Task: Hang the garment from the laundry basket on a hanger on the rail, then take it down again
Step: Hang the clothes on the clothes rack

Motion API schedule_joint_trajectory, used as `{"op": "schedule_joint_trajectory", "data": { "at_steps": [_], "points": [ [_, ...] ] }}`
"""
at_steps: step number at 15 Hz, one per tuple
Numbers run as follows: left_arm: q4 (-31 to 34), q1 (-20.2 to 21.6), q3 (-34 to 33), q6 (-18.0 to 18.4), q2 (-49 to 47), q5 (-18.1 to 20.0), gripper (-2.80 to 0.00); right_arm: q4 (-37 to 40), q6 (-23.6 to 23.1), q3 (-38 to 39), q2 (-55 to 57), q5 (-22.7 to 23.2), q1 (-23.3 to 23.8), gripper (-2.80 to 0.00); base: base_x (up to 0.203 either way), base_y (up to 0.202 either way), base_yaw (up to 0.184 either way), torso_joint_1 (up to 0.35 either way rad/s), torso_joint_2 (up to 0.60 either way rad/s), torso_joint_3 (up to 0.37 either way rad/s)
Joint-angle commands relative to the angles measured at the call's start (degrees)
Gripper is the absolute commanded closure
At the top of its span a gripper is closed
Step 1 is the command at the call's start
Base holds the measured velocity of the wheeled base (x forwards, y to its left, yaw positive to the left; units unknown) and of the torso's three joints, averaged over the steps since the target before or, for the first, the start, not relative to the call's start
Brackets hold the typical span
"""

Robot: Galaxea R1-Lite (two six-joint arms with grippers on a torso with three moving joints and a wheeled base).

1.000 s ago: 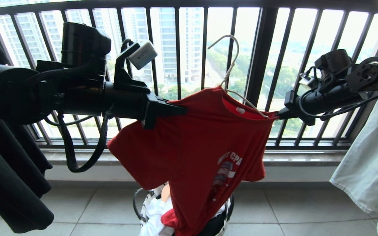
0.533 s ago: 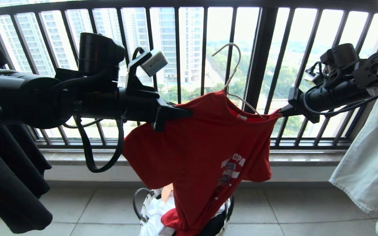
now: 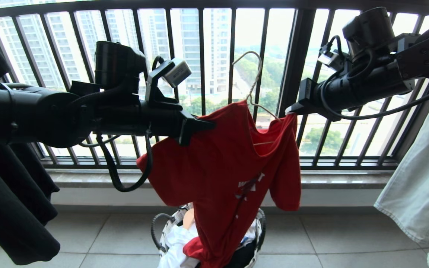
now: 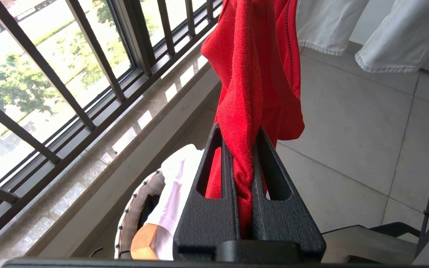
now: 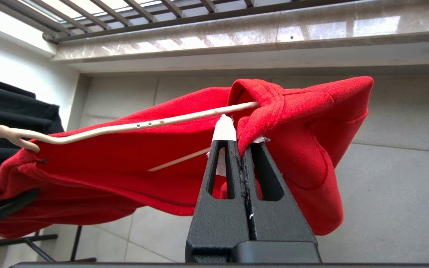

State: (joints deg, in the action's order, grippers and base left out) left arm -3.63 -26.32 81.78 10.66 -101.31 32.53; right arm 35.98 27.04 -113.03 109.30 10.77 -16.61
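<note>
two arms reach in from the sides at chest height. the left end effector (image 3: 209, 124) has its fingers pressed together on a bunched fold of the one red garment (image 3: 229, 175) at its left shoulder; in the left wrist view the cloth (image 4: 251, 93) is squeezed between both pads. the right end effector (image 3: 289, 110) is pinched shut on the garment's other shoulder edge, with a white covering on its fingertips. one white wire hanger (image 3: 253, 93) sits inside the collar, its hook free in the air and touching nothing; its wire (image 5: 132, 128) runs through the neck opening. the garment's hem hangs into the single laundry basket (image 3: 162, 227) on the tiled floor below, among white and dark laundry. one black garment (image 3: 9, 193) hangs at far left, one pale garment (image 3: 419, 178) at far right. behind everything stands the black barred window railing (image 3: 296, 67).
</note>
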Motion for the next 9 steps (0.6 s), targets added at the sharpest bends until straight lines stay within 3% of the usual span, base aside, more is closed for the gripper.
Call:
{"op": "schedule_joint_trajectory", "data": {
  "at_steps": [1,5,9],
  "points": [
    [-0.06,0.05,-0.4,-0.38,1.11,0.25,0.0,-0.02,-2.02,-0.07,-1.63,-1.78,-2.63,0.0,0.0,0.0,0.0,0.0,0.0,0.0],
    [-0.04,0.57,-0.8,-1.6,2.91,0.17,0.0,0.32,-6.77,0.48,-2.69,-6.06,-0.4,0.0,0.0,0.0,0.0,0.0,0.0,0.0],
    [0.03,2.32,-2.85,-3.28,6.73,0.68,0.0,1.26,-11.04,1.06,-2.3,-6.39,5.02,0.0,0.0,0.0,0.0,0.0,0.0,0.0]
  ]
}}
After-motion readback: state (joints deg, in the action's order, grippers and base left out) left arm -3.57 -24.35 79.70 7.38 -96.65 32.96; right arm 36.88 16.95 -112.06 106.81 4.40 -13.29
